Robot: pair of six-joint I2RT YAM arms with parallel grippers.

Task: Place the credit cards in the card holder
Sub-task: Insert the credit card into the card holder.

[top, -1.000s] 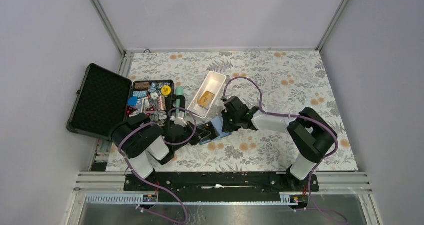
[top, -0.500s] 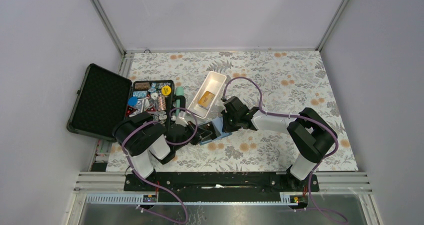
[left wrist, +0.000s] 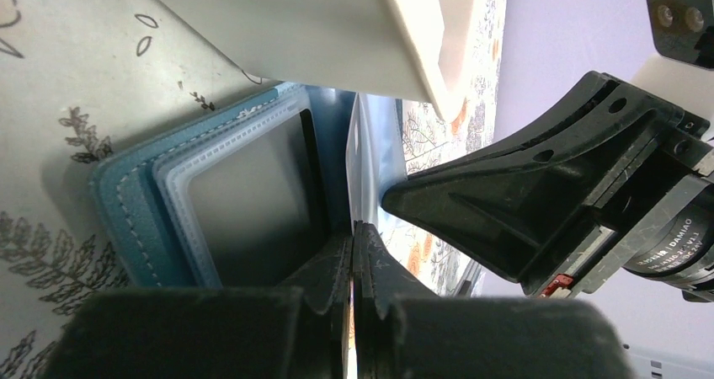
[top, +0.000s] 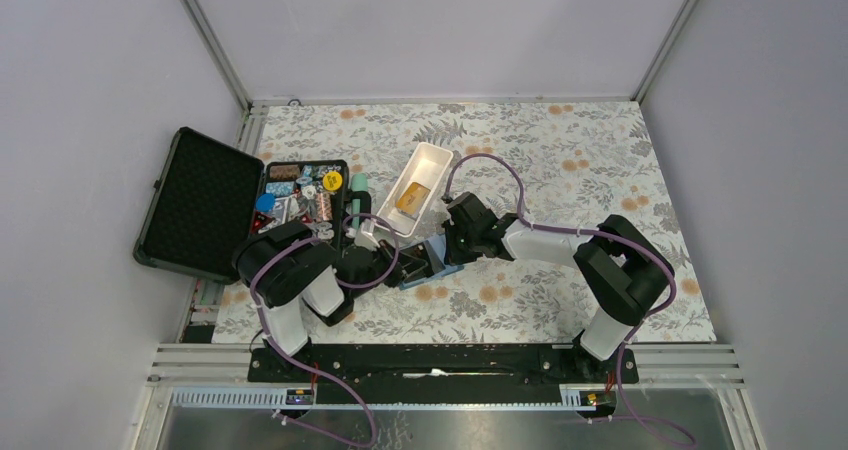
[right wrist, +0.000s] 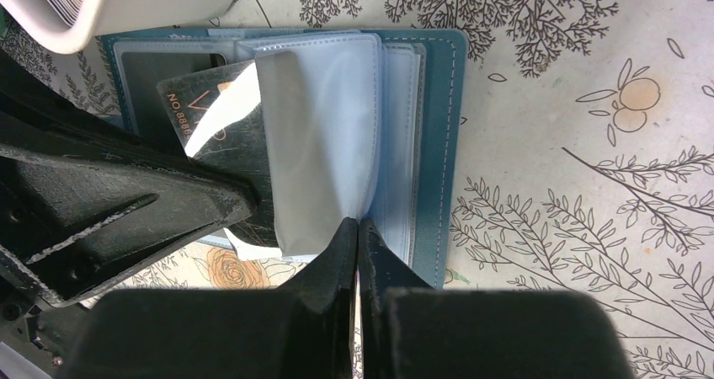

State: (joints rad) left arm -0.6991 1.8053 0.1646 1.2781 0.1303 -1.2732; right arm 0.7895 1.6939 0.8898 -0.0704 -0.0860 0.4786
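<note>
Likely stiff and slick, the purplish-black plastic credit card [right wrist: 236, 177] is clenched edgewise by the left fingers [left wrist: 324, 269], while the right fingers [right wrist: 330, 265] pinch a limp clear page [right wrist: 320, 143] of the teal-blue folding card holder [right wrist: 434, 143].

Card holder [right wrist: 438, 143]: stitched matt leatherette, glossy plastic inside.

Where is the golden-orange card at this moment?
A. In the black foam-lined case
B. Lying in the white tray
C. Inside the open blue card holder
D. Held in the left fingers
B: the top view shows the golden-orange card lying in the white tray, while the left gripper holds only the dark card at the card holder.
</note>
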